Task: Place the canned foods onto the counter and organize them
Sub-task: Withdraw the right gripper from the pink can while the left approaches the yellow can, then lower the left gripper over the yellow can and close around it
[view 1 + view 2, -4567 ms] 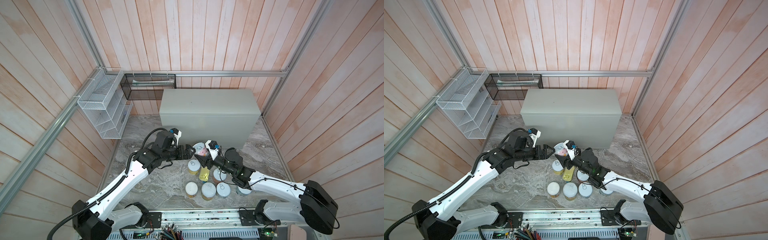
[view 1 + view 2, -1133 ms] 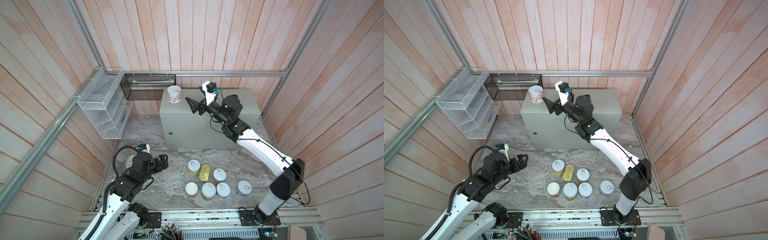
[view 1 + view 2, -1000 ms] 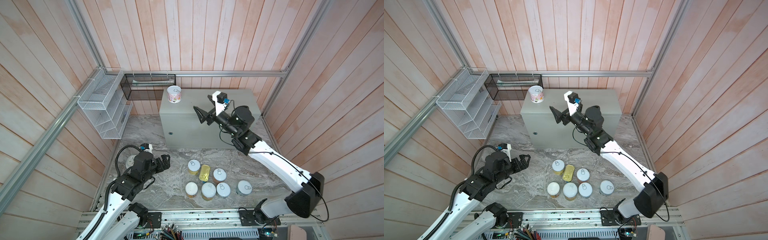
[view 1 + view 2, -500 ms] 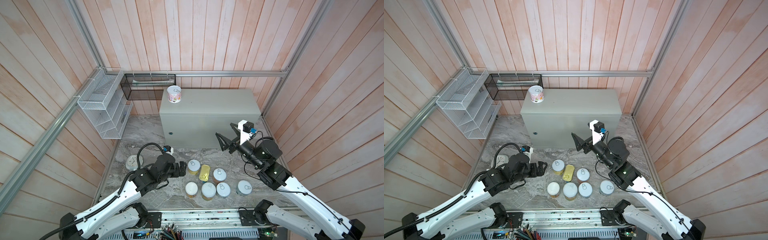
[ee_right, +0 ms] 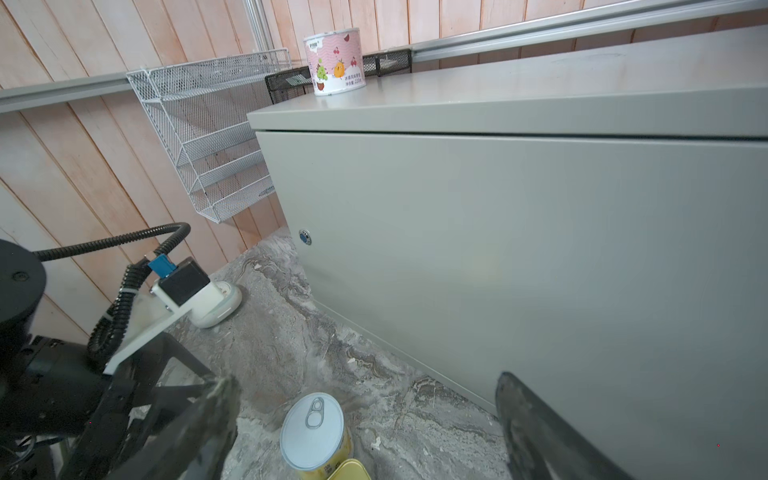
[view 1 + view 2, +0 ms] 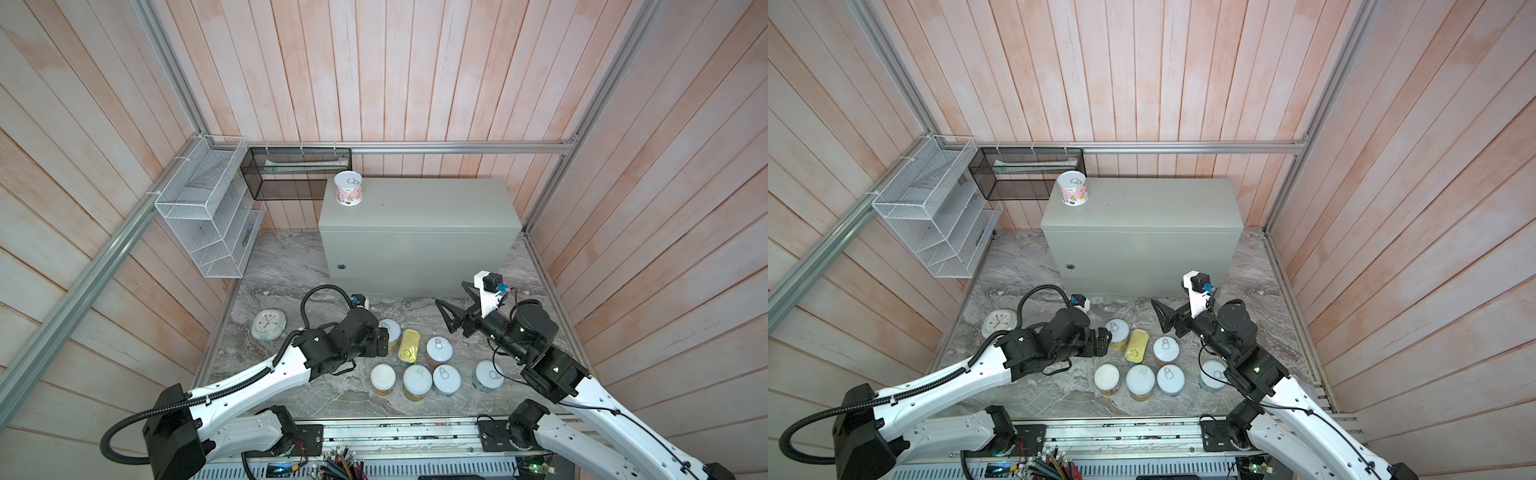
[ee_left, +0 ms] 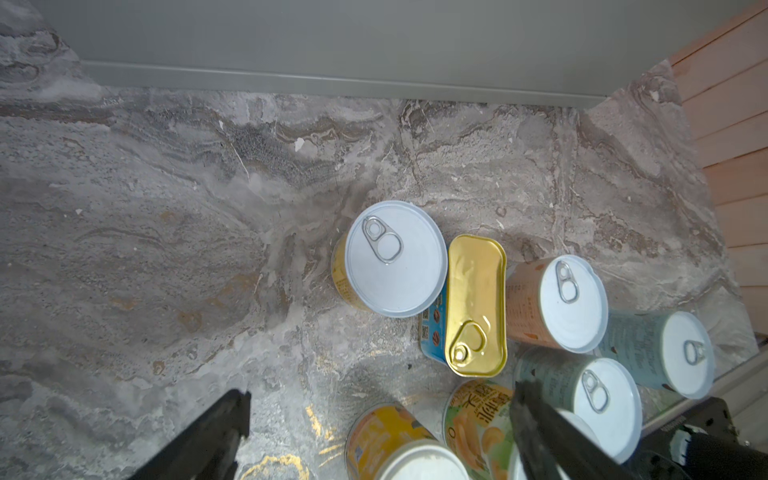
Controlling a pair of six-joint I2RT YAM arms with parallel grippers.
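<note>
Counter (image 6: 415, 208): pink can (image 6: 349, 194) on its back-left corner; other cans (image 6: 417, 381) and gold tin (image 6: 408, 352) on the marble (image 6: 291, 266) before it.
Step, as judged: fetching the next can.
Left gripper (image 7: 378, 399): jaws spread wide, empty, just short of the yellow can (image 7: 395, 257). Next: straddle, close.
Right gripper (image 6: 455, 305): spread, empty.

The left arm (image 6: 257, 374) and right arm (image 6: 615, 415) are wearing white shells over black joints; the left claw (image 7: 380, 395) and right claw (image 5: 365, 379) are showing plain black. A ribbed black hose (image 5: 104, 243) is hanging off the left arm (each wrist: white camera bracket (image 6: 484, 297), blue plug (image 6: 502, 287)).
</note>
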